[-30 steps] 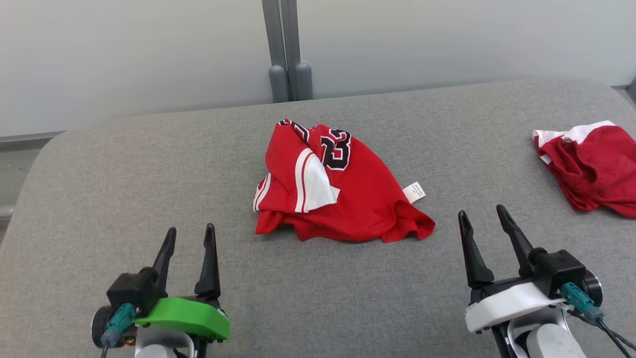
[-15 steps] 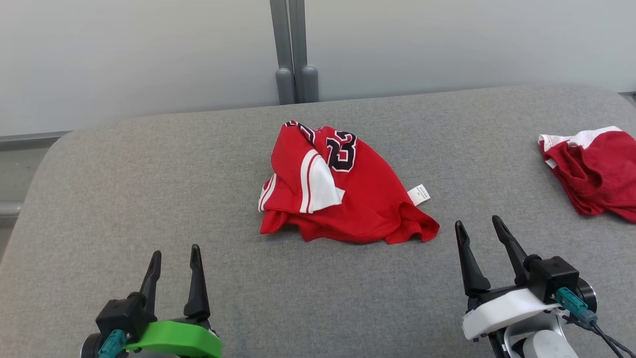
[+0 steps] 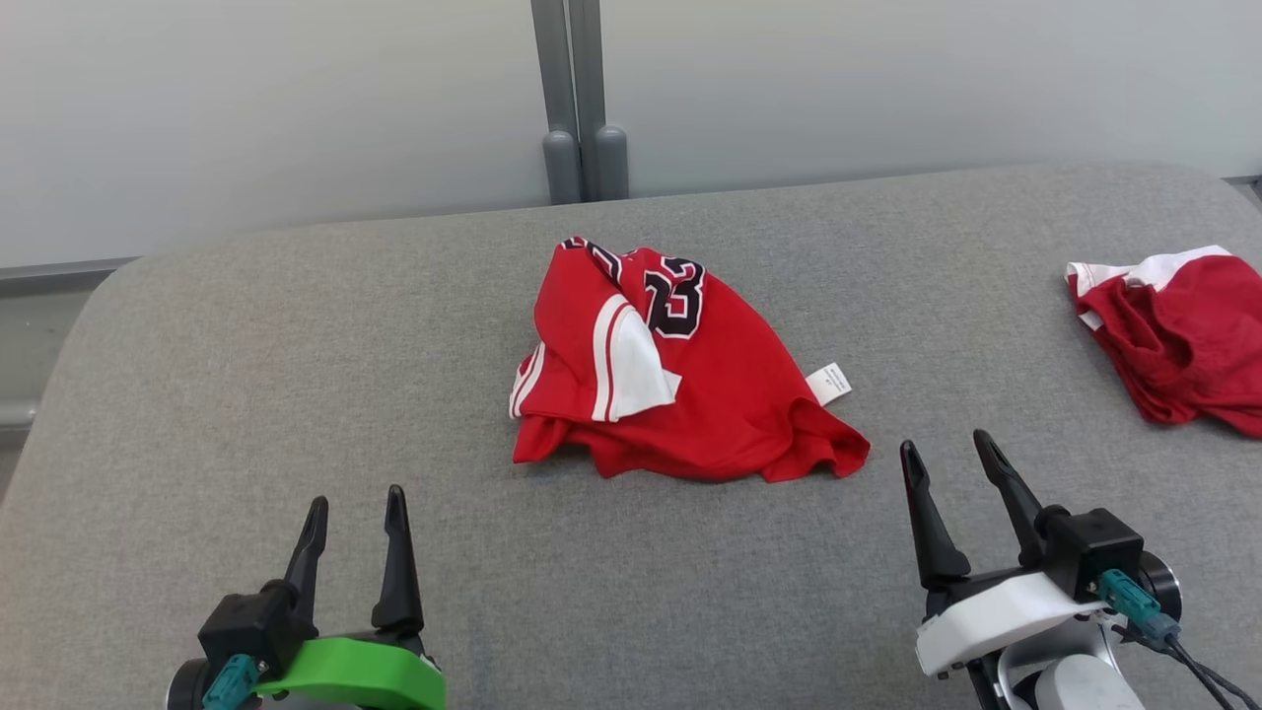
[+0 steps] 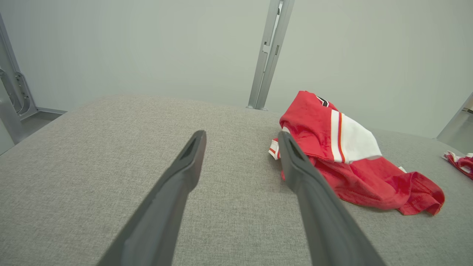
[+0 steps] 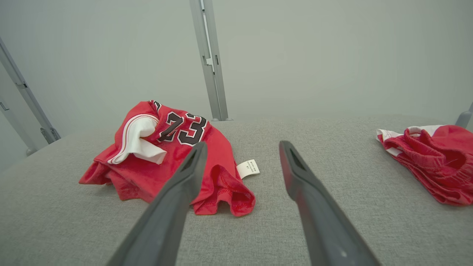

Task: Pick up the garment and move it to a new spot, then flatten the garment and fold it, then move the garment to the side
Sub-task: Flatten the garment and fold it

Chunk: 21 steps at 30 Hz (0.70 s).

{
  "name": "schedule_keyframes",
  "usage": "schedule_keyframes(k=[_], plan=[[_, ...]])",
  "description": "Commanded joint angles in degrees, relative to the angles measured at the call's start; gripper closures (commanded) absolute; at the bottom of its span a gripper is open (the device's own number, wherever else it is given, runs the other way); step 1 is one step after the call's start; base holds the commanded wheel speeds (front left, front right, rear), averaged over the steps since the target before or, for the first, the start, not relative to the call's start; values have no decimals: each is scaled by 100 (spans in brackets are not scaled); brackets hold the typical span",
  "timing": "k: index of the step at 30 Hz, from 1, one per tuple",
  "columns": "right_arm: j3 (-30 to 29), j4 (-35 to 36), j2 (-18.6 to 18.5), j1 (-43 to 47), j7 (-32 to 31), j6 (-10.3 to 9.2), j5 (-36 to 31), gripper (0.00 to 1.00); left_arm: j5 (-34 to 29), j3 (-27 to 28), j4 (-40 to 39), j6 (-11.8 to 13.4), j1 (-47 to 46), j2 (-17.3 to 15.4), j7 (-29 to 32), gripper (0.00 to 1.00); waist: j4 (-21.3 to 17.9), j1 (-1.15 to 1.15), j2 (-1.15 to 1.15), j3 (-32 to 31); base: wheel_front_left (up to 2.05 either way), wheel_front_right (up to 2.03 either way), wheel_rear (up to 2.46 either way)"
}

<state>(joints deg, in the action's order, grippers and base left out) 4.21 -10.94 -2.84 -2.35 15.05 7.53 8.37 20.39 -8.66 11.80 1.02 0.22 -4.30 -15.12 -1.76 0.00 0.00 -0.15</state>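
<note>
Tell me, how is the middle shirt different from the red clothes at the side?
The middle shirt shows black numbers; the side garment shows none. The middle shirt has a white label sticking out; the side garment shows none. The middle shirt lies central on the table; the side garment lies far right. Both are red with white trim, crumpled.

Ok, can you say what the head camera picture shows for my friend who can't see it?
A crumpled red jersey with a black number lies in the middle of a grey table. The left gripper and right gripper are open at the bottom corners, touching nothing. Another red garment lies at the right edge.
</note>
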Motion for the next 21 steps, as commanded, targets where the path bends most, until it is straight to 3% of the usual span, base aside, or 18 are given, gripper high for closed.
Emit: schedule_keyframes(k=[1,11,21], plan=[[-8,-44,-10,-40,18,-8,-89,0,-78,27,11,-13,50,14,-2,0,8,0,0,15,0,0,0],[-78,-940,-23,-553,17,-8,-732,0,-161,-18,-25,-103,-174,71,-2,0,296,0,0,311,0,0,0],[130,-2509,-577,-1540,-101,-8,-1146,0,-162,-74,-28,-136,-387,120,-2,0,933,0,0,755,0,0,0]])
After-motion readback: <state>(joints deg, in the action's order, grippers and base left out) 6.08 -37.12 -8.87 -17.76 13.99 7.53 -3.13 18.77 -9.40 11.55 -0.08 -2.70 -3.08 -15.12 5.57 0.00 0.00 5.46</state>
